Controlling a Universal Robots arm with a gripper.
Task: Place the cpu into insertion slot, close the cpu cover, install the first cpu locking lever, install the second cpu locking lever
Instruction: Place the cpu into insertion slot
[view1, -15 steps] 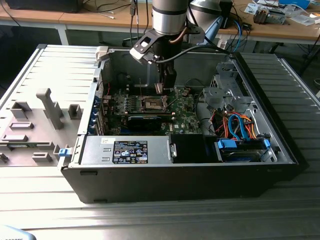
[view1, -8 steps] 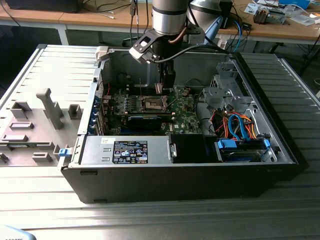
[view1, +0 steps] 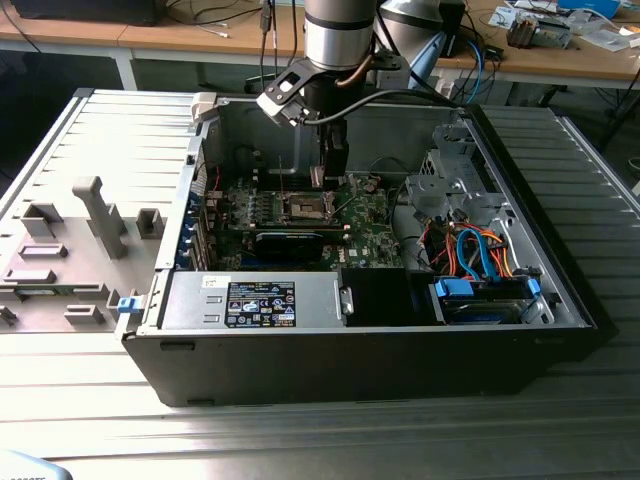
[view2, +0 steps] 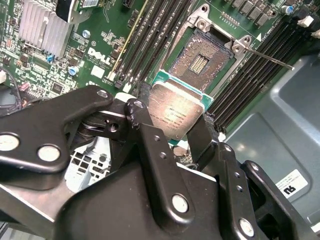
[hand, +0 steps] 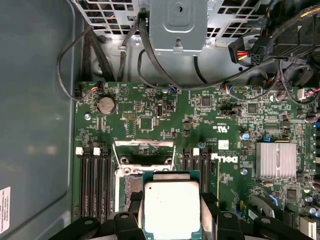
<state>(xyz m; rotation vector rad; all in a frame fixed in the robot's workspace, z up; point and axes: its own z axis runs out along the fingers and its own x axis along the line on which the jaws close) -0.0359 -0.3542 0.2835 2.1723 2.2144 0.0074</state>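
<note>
In the exterior view, an open computer case (view1: 300, 370) is laid on its side on the desk (view1: 300, 440), so that the green board faces up. The gripper (view1: 330, 172) is lowered inside it, just above the insertion slot (view1: 308, 207) near the board's middle.

In the second wrist view, the cpu (view2: 175, 112) is pinched flat by two opposite edges between the fingers (view2: 145, 125). Its metal face is kept upward and untouched, apart from the bare slot (view2: 200, 61) beyond it.

In the first wrist view, the cpu (hand: 171, 210) is held partly over the slot, and the cpu cover (hand: 144, 146) appears swung open, leaving the socket free.
</note>
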